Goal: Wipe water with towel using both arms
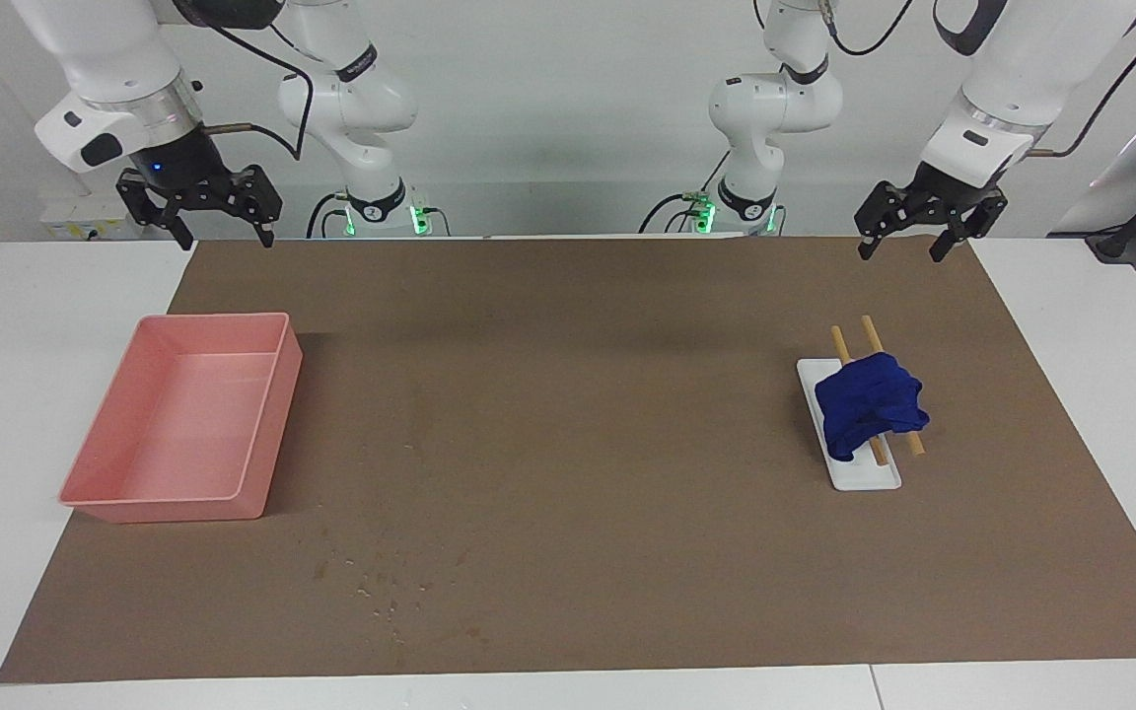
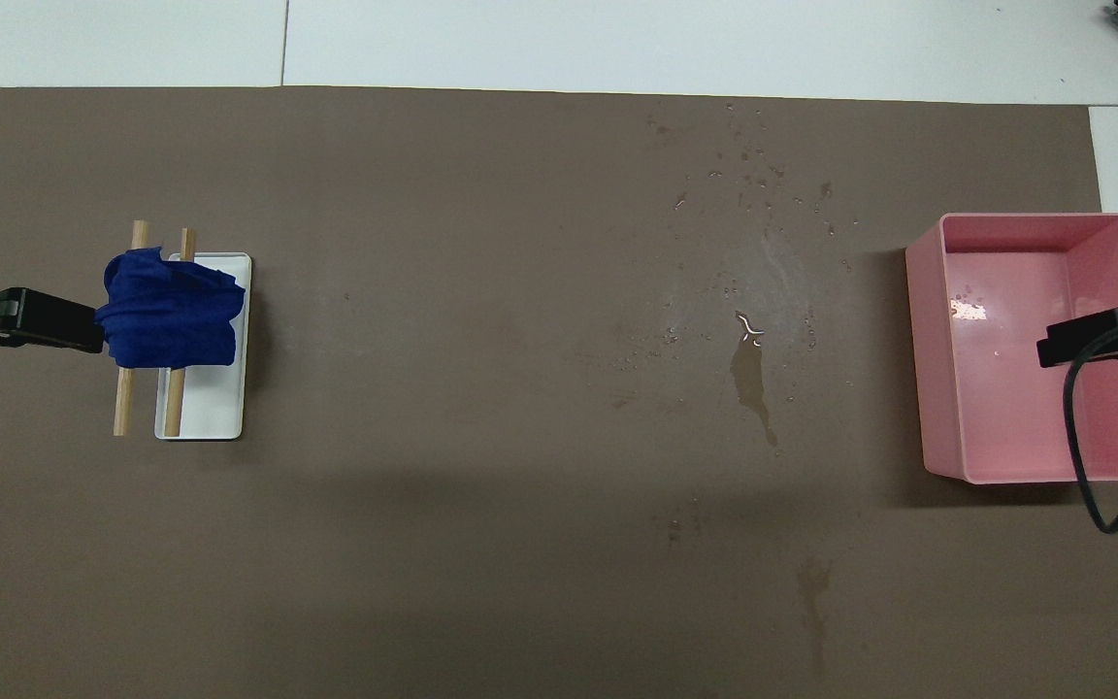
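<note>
The navy-blue towel (image 1: pixel 869 404) (image 2: pixel 171 320) lies bunched over two wooden sticks (image 1: pixel 869 335) on a small white tray (image 1: pixel 864 478) toward the left arm's end of the table. Water (image 1: pixel 381 592) (image 2: pixel 748 335) shows as glistening droplets and a darker streak on the brown mat (image 1: pixel 578 394), beside the pink tray and farther from the robots. My left gripper (image 1: pixel 901 252) hangs open, up in the air roughly above the towel. My right gripper (image 1: pixel 225 240) hangs open above the pink tray.
An empty pink tray (image 1: pixel 164 511) (image 2: pixel 1015 221) with a few wet specks inside stands at the right arm's end of the mat. White tabletop (image 1: pixel 26 394) surrounds the mat. A black cable (image 2: pixel 1078 437) hangs over the pink tray in the overhead view.
</note>
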Robot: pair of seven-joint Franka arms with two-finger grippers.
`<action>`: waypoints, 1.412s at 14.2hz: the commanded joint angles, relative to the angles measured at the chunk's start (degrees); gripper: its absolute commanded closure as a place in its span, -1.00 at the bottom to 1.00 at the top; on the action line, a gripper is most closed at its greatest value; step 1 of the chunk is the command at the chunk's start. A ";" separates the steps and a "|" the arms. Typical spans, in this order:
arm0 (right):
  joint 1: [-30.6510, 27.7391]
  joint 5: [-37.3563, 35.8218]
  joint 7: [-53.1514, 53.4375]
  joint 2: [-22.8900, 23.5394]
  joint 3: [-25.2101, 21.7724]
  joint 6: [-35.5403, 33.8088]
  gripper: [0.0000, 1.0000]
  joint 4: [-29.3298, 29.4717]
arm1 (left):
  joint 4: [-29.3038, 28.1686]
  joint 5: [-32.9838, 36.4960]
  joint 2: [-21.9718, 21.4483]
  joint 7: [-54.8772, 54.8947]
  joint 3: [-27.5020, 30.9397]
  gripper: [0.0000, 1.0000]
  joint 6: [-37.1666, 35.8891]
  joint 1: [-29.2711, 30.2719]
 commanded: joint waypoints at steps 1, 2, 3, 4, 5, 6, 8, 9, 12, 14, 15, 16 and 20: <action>-0.35 0.33 1.00 -0.59 0.18 0.95 -1.00 -0.79 | -8.71 2.58 -2.71 -0.40 0.27 -1.00 11.79 0.35; -0.35 0.33 1.00 -0.67 0.18 0.95 -1.00 -0.79 | -10.91 5.39 -2.00 -0.58 0.27 -1.00 16.27 0.44; -0.35 0.33 1.00 -0.67 0.27 1.04 -1.00 -0.87 | -13.28 6.89 -0.61 -0.93 0.36 -1.00 20.92 0.53; 0.09 0.25 1.00 -0.67 0.19 1.04 -1.00 -0.88 | -14.69 7.34 1.41 -2.23 0.36 -1.00 25.41 1.14; 0.18 0.24 1.09 -0.67 0.27 1.13 -1.00 -0.88 | -14.71 8.57 3.78 -5.21 0.36 -1.00 28.06 1.49; 0.27 0.24 1.00 -0.67 0.27 1.22 -1.00 -0.96 | -14.27 12.06 5.63 -8.02 0.36 -1.00 29.57 1.06; 0.18 0.24 1.00 -0.67 0.27 1.13 -1.00 -0.96 | -15.32 16.74 7.49 -11.46 0.27 -1.00 31.95 0.71; 0.18 0.24 1.00 -0.67 0.27 1.04 -1.00 -0.96 | -16.80 17.01 7.76 -13.30 0.27 -1.00 32.91 0.62; 0.27 0.24 1.00 -0.94 0.27 1.13 -1.00 -1.49 | -22.08 17.63 8.19 -14.38 0.36 -1.00 40.99 1.49; 0.18 0.24 0.91 -1.11 0.27 1.13 -1.00 -1.67 | -22.26 17.72 8.29 -14.99 0.36 -0.81 39.96 1.15; 0.18 0.24 0.91 -1.11 0.27 0.96 -1.00 -1.75 | -22.27 17.81 8.29 -16.99 0.36 -0.65 39.00 0.89; 0.27 0.24 0.91 -1.20 0.27 0.87 -1.00 -1.93 | -22.01 17.98 8.29 -18.93 0.36 -0.47 38.82 0.71; 0.18 0.24 0.91 -1.20 0.27 1.04 -1.00 -1.84 | -21.48 20.35 8.29 -19.39 0.36 0.53 37.94 0.71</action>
